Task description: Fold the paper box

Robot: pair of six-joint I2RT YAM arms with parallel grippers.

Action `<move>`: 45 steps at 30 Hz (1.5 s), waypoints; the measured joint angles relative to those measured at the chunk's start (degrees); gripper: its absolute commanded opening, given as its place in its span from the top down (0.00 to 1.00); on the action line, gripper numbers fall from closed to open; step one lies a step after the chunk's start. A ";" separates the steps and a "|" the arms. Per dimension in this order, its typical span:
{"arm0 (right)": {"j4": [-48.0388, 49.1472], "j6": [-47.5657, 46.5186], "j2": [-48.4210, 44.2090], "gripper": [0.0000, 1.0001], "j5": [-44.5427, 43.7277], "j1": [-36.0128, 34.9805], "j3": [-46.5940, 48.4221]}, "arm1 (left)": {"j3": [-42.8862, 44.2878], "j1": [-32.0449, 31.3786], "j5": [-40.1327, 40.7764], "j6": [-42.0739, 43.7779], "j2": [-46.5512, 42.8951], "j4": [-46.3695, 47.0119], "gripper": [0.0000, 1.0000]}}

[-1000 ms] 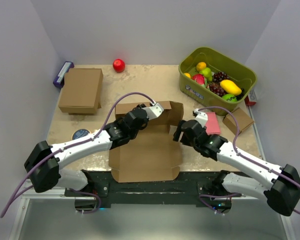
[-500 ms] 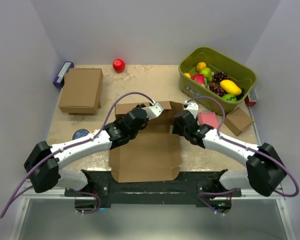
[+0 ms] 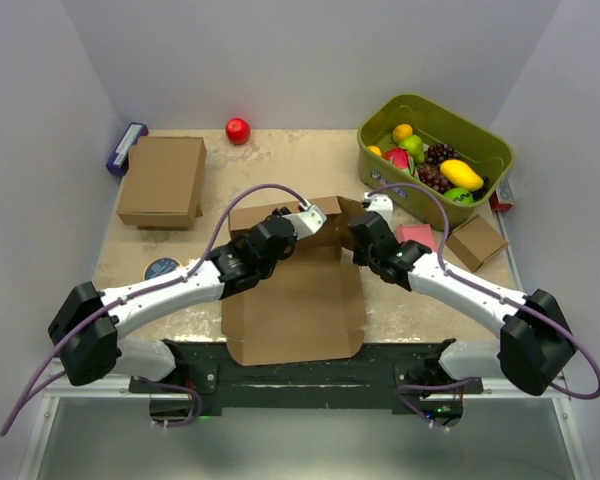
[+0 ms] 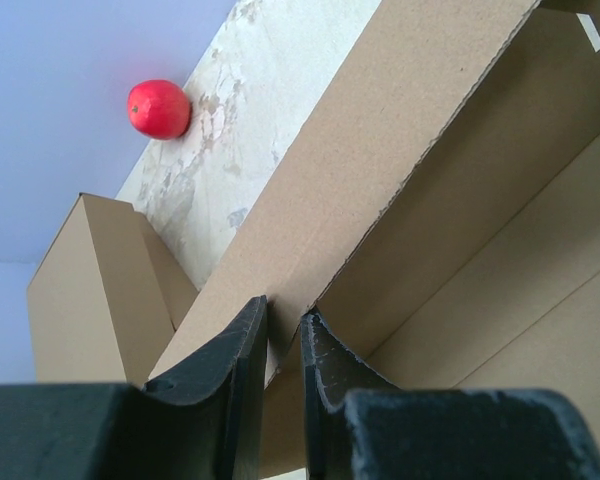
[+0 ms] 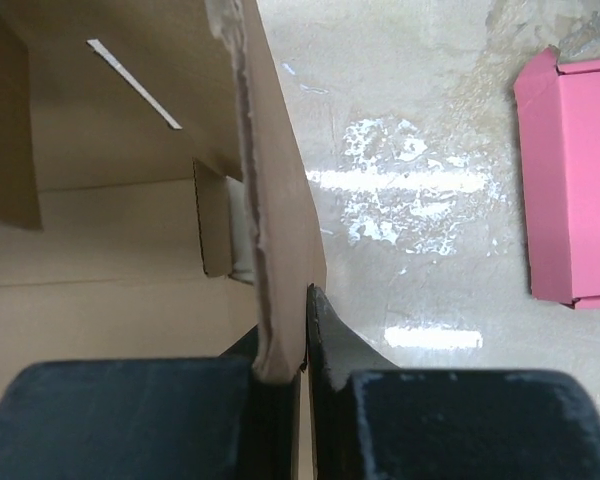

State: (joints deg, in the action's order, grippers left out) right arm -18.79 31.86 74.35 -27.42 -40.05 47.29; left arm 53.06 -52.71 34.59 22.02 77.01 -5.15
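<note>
While the left gripper (image 4: 283, 335) pinches the raised far wall of the paper box (image 3: 298, 305) and the right gripper (image 5: 302, 322) is clamped narrow on its upright right wall, the plain brown corrugated mailer lies half-formed at the table's (image 3: 280, 160) near middle. The overhead view counts three cardboard boxes: this one, a closed brown box (image 3: 162, 180) and a small brown box (image 3: 477, 241). It also shows one red fruit (image 3: 238, 130), one pink box (image 3: 418, 245) and one green bin (image 3: 380, 172) of fruit, the last of which neither wrist view shows.
</note>
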 measured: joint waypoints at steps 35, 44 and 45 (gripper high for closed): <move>-5.33 8.35 0.37 1.00 -1.36 -2.32 1.42 | 0.52 -3.02 -5.18 -6.43 -13.31 0.83 0.37; -3.78 12.24 0.13 1.00 -2.78 -2.32 -0.44 | -7.26 -11.69 -13.05 -23.04 -15.76 13.55 0.50; -3.63 12.50 0.13 1.00 -2.95 -2.32 -0.44 | -10.21 -13.09 -14.25 -25.46 -13.73 16.00 0.50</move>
State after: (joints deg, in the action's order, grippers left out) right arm -22.41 44.36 74.48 -30.37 -42.37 46.85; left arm 42.85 -65.80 20.34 -3.44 63.29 10.85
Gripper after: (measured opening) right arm 0.026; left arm 0.519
